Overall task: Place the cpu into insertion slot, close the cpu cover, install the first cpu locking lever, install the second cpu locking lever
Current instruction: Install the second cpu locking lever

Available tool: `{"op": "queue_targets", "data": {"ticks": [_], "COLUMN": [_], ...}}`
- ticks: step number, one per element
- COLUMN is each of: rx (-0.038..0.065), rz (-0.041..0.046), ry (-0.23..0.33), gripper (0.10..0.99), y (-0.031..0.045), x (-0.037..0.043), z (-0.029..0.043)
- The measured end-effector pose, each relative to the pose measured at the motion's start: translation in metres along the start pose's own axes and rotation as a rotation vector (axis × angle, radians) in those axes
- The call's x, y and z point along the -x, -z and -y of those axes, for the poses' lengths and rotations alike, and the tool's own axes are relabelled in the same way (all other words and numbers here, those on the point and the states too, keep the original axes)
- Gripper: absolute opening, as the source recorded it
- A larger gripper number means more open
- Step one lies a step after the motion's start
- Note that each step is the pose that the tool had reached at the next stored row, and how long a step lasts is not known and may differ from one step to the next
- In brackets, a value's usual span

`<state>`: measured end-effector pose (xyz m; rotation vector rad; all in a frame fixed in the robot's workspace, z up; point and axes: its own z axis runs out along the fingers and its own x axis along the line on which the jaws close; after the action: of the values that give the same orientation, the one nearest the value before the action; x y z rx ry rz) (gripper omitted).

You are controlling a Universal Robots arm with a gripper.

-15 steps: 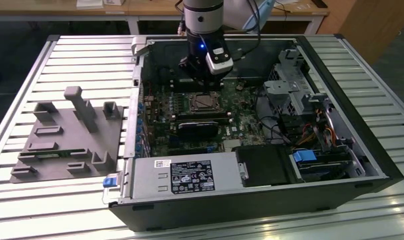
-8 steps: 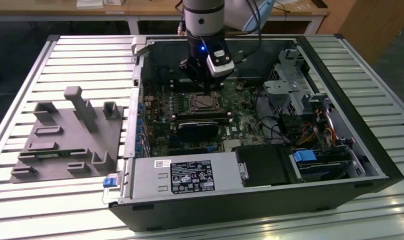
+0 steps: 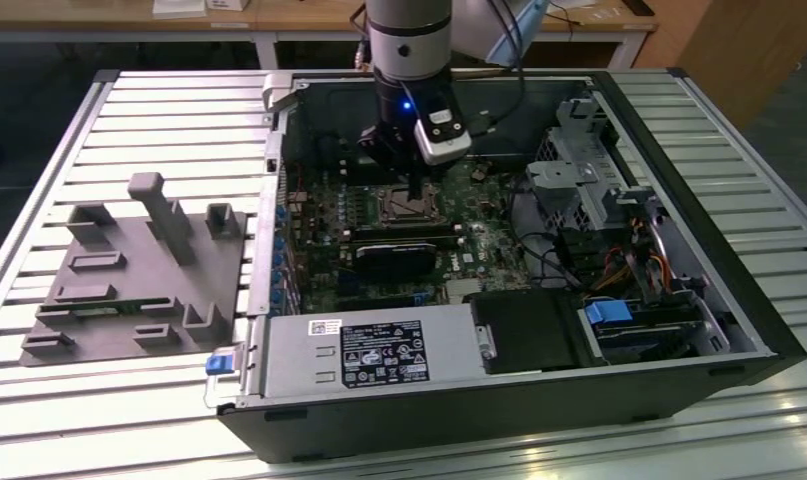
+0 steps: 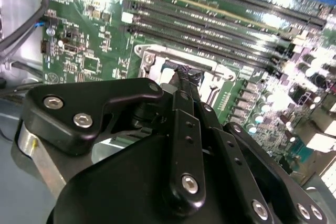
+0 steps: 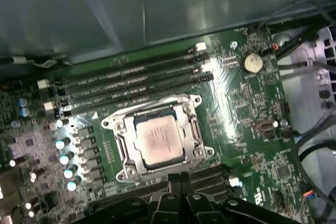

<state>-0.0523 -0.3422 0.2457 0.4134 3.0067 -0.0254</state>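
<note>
Cpu (image 5: 159, 140) is seen seated in the insertion slot (image 5: 195, 129), centre of the first wrist view, tan top framed by the silvery cpu cover (image 5: 123, 153), which appears laid down flat around it. Jaws are judged drawn narrow and empty: in the second wrist view the gripper (image 4: 185, 74) tips meet just above the socket rim, centre of frame; nothing is gripped. In the exterior view the gripper (image 3: 417, 188) hangs over the socket, upper centre, inside the computer case (image 3: 723, 300) on the slatted counter (image 3: 136, 110). Locking levers cannot be made out clearly. For the lever step, a slow descent beside the frame is advised, with the memory slots (image 5: 131, 85) close by avoided.
</note>
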Motion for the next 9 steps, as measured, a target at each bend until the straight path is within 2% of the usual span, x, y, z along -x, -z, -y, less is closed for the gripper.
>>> {"op": "queue_targets", "data": {"ticks": [9], "rx": [0.0], "rz": [0.0], "ry": [0.0], "gripper": [0.106], "y": [-0.0006], "x": [0.0028], "z": [0.0101]}}
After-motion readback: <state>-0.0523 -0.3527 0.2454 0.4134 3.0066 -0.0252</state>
